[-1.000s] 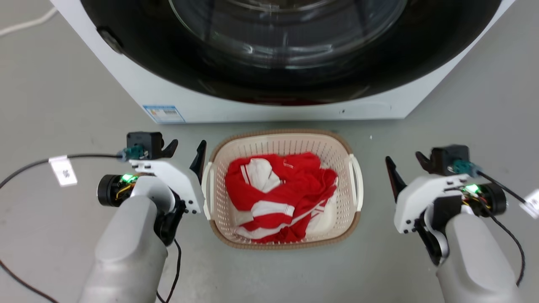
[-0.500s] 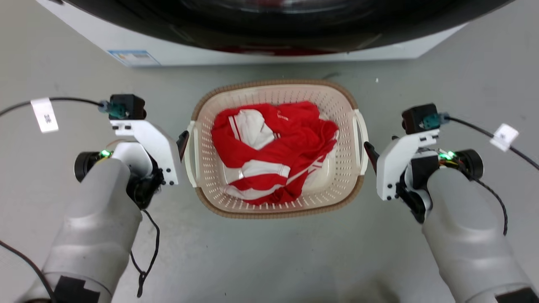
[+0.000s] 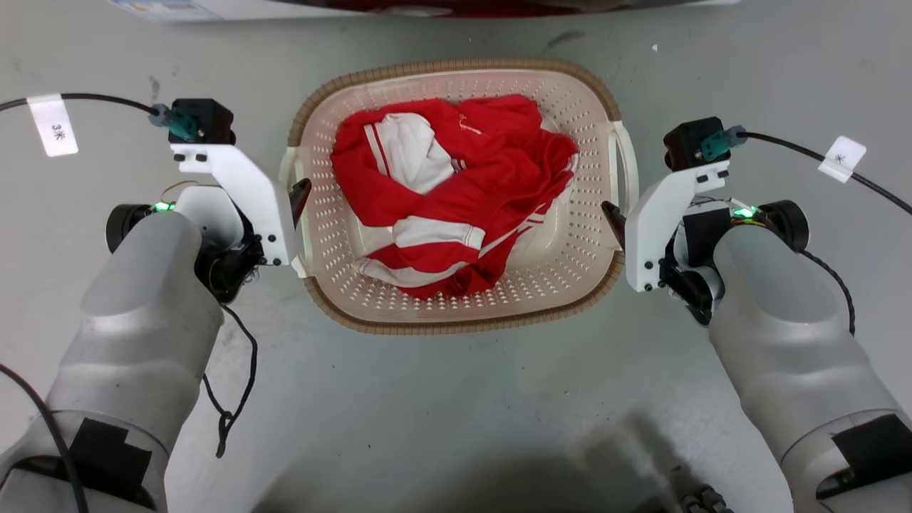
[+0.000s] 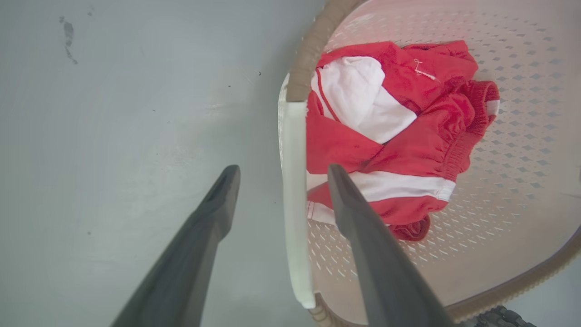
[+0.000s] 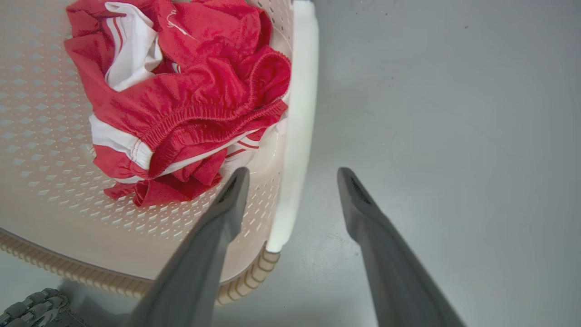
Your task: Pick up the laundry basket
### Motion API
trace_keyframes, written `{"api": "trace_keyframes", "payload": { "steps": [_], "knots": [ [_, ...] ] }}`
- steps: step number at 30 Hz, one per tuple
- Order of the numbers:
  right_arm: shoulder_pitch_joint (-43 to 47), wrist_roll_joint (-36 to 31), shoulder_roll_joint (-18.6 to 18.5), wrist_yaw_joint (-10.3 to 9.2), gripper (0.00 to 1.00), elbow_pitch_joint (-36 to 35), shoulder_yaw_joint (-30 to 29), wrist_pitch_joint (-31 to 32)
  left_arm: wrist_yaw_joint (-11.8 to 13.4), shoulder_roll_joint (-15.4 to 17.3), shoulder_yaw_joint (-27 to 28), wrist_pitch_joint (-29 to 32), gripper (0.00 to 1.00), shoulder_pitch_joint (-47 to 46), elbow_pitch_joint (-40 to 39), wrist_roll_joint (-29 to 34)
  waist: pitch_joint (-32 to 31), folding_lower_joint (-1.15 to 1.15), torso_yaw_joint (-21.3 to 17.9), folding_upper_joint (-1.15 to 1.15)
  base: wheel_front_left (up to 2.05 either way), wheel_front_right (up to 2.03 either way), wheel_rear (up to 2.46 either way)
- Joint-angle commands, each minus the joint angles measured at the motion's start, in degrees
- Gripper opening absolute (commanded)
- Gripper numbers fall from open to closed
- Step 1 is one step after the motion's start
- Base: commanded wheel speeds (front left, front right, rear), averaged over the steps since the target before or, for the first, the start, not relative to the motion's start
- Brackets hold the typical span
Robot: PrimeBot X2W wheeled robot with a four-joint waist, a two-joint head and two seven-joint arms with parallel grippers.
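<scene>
The laundry basket (image 3: 456, 68), cream perforated plastic with a brown rim, stands on the grey floor with a red and white garment (image 3: 456, 192) inside. My left gripper (image 3: 298, 203) is at its left white handle (image 4: 295, 204). In the left wrist view the gripper (image 4: 281, 170) is open, one finger outside the handle and one over the basket's inside. My right gripper (image 3: 611, 214) is at the right handle (image 5: 302, 91). In the right wrist view that gripper (image 5: 294, 171) is open too, with the handle's near end between its fingers.
The washing machine's white base (image 3: 285, 7) runs along the top edge, just behind the basket. Black cables with white tags (image 3: 53, 125) trail from both wrists over the floor. A dark shadow (image 3: 499, 477) lies on the floor below the basket.
The head camera has tilted down, so the washing machine has slid up almost out of the picture. Both grippers have come down at the sides of the basket until their fingers straddle the handles.
</scene>
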Motion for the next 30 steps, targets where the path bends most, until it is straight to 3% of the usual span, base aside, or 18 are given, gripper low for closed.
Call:
{"api": "trace_keyframes", "payload": {
  "steps": [1,17,18,19,20,21,30],
  "knots": [
    [-1.56,1.03,0.10,-0.04,1.00,1.15,0.84,-0.18,0.00,0.18,-1.00,-0.12,1.00,-1.02,0.58,-0.75,1.39,-0.01,-0.23,0.00,0.00,0.00,0.00],
    [-6.59,9.15,0.12,-0.04,1.00,4.90,8.41,-0.80,0.00,-0.76,-7.38,0.12,1.00,-4.51,4.08,-5.31,5.18,-0.01,0.15,0.00,0.00,0.00,0.00],
    [-6.78,9.62,0.10,-0.04,0.84,5.21,8.63,-0.54,0.00,-0.88,-7.60,0.06,1.00,-4.68,4.18,-5.56,5.31,-0.01,0.21,0.00,0.00,0.00,0.00],
    [-6.78,9.62,0.10,-0.04,0.84,5.21,8.63,-0.54,0.00,-0.88,-7.60,0.06,1.00,-4.68,4.18,-5.56,5.31,-0.01,0.21,0.00,0.00,0.00,0.00],
    [-7.23,10.50,0.13,-0.04,0.04,5.48,9.39,-0.41,0.00,-1.11,-8.10,-0.04,0.18,-5.09,4.41,-6.33,5.48,-0.01,0.29,0.00,0.00,0.00,0.00],
    [-7.26,11.04,0.13,-0.04,0.00,5.71,9.85,0.16,0.00,-1.31,-8.36,0.36,0.00,-5.12,4.45,-6.85,5.47,-0.01,0.35,0.00,0.00,0.00,0.00],
    [-7.40,13.82,0.19,0.05,0.00,6.97,12.34,0.38,-0.02,-1.53,-10.44,1.24,0.00,-5.49,4.55,-9.83,5.20,-0.01,0.39,0.00,0.00,0.00,0.00]
  ]
}}
